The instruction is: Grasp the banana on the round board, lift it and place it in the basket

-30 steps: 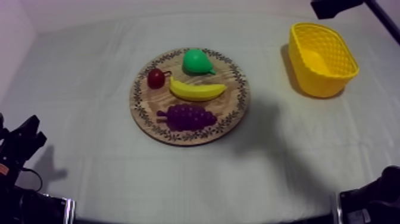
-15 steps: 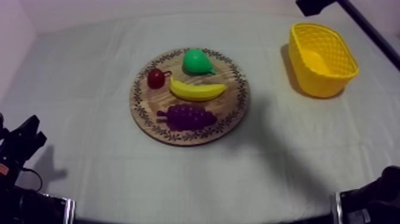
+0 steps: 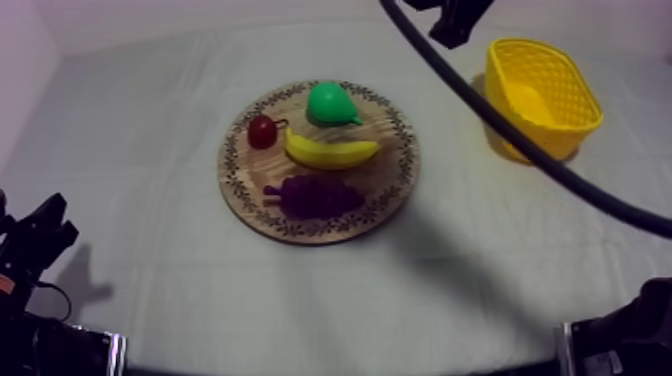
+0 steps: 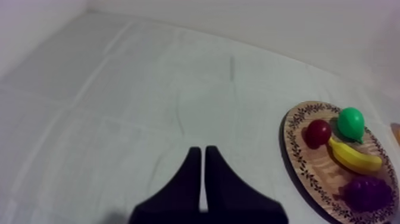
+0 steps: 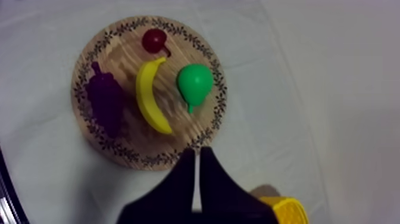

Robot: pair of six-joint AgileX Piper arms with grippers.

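The yellow banana (image 3: pixel 332 152) lies across the middle of the round wooden board (image 3: pixel 392 172), between a green pear (image 3: pixel 331 104) and purple grapes (image 3: pixel 312 195). A small red fruit (image 3: pixel 262 131) sits to its left. The yellow basket (image 3: pixel 541 98) stands at the back right. My right gripper (image 3: pixel 452 36) hangs high between board and basket. In the right wrist view its shut fingers (image 5: pixel 195 173) point down at the board's near rim, a little short of the banana (image 5: pixel 150 95). My left gripper (image 4: pixel 201 179) is shut and rests low at the left, far from the board (image 4: pixel 321 171).
The right arm's black cable (image 3: pixel 520 140) slants across the top view in front of the basket. A corner of the basket (image 5: pixel 284 210) shows beside the right fingers. Bare cloth surrounds the board on all sides.
My right arm has swung in from the upper right corner toward the left, past the basket, nearer the board. The fruit, the basket and the left arm have stayed put.
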